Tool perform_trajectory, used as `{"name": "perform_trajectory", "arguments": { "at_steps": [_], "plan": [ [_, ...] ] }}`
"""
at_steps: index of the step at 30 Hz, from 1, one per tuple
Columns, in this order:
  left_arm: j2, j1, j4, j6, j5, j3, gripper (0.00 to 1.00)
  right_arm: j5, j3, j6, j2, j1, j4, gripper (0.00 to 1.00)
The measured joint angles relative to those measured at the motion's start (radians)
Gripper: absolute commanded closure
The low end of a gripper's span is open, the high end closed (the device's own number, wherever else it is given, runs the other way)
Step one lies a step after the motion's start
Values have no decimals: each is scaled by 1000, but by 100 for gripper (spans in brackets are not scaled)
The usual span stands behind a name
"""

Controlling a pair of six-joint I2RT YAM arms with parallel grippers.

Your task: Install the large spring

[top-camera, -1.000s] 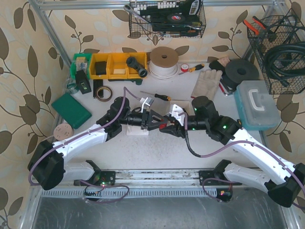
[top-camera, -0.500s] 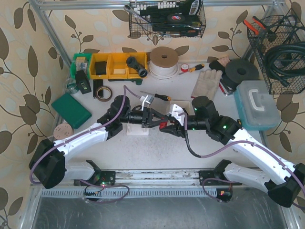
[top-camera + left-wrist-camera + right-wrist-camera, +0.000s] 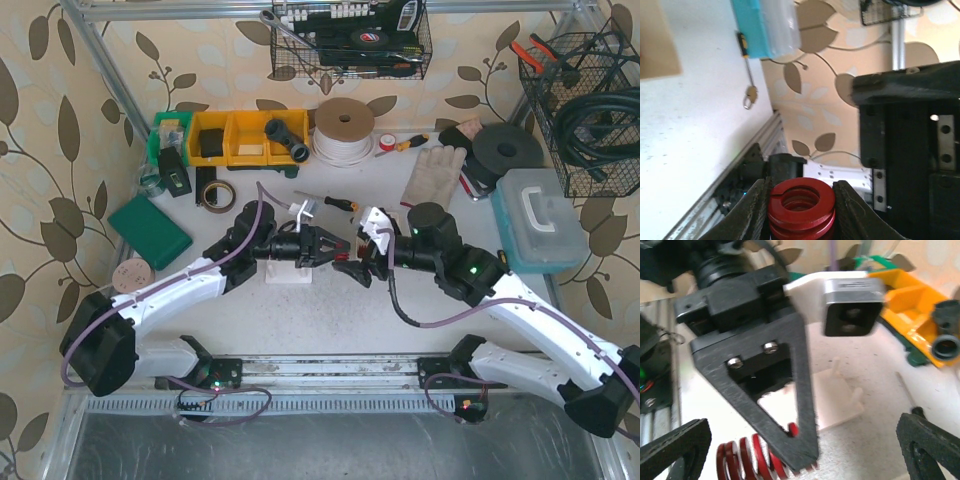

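The left tool (image 3: 335, 247) is now pressed together on the large spring (image 3: 801, 206), pinching the red coil side to side. A second ago its jaws stood half spread around it. The right tool (image 3: 360, 262), which was holding the spring then, has just spread wide and sits just off the coil at its four o'clock. I judge the hand-over done. The spring hangs above the counter (image 3: 330, 310), just at three o'clock of the white fixture (image 3: 288, 272), probably its seat.

At the counter's eleven o'clock, the green bin (image 3: 170, 128) holds bits too small to name. In the yellow bins (image 3: 245, 150), the left compartment carries a dark block and the right black fittings. The wire basket (image 3: 585, 175) at two o'clock holds a coiled black hose (image 3: 600, 125). The blue case (image 3: 540, 222) below it is shut.
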Motion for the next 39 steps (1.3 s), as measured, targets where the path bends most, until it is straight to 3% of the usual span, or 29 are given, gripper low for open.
{"name": "perform_trajectory", "arguments": {
  "at_steps": [5, 9, 15, 17, 21, 24, 30, 39],
  "plan": [
    [-40, 4, -160, 25, -133, 7, 100, 173, -28, 127, -32, -3, 48, 1],
    [-104, 38, -319, 26, -265, 29, 100, 246, -27, 227, -19, -19, 62, 24],
    [-240, 114, -475, -51, -477, 17, 100, 269, -32, 398, 43, -12, 130, 19],
    [-282, 117, -510, -83, -543, 12, 100, 312, -65, 444, 53, 37, 212, 21],
    [-345, 121, -564, -149, -644, 0, 100, 480, -167, 440, 105, 261, 431, 31],
    [-375, 121, -579, -196, -693, -16, 100, 575, -230, 410, 208, 369, 640, 28],
    [-443, 121, -592, -268, -731, -72, 100, 663, -319, 389, 404, 392, 1019, 26],
    [-463, 120, -527, -323, -733, -171, 100, 647, -320, 372, 449, 394, 1238, 31]
  ]
}}
